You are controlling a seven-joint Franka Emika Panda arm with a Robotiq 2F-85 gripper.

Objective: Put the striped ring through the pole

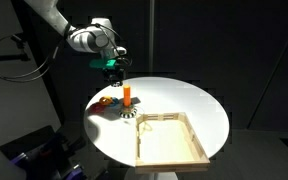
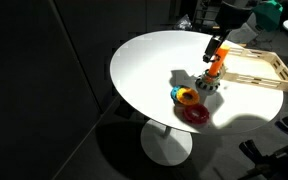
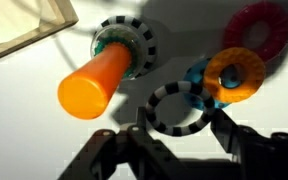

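Observation:
In the wrist view my gripper (image 3: 182, 128) is shut on the black-and-white striped ring (image 3: 179, 108), which sits between the two fingers. The orange pole (image 3: 99, 78) stands upright on a striped round base (image 3: 134, 38), just left of the held ring. In both exterior views the gripper's fingers are beside the pole's top. The ring is beside the pole's top, not over it.
An orange ring on a blue one (image 3: 234, 72) (image 2: 187, 96) and a red ring (image 3: 259, 28) (image 2: 195, 114) lie beside the pole on the round white table (image 1: 204, 100). A shallow wooden tray (image 1: 169, 140) (image 2: 254, 70) lies on the pole's other side.

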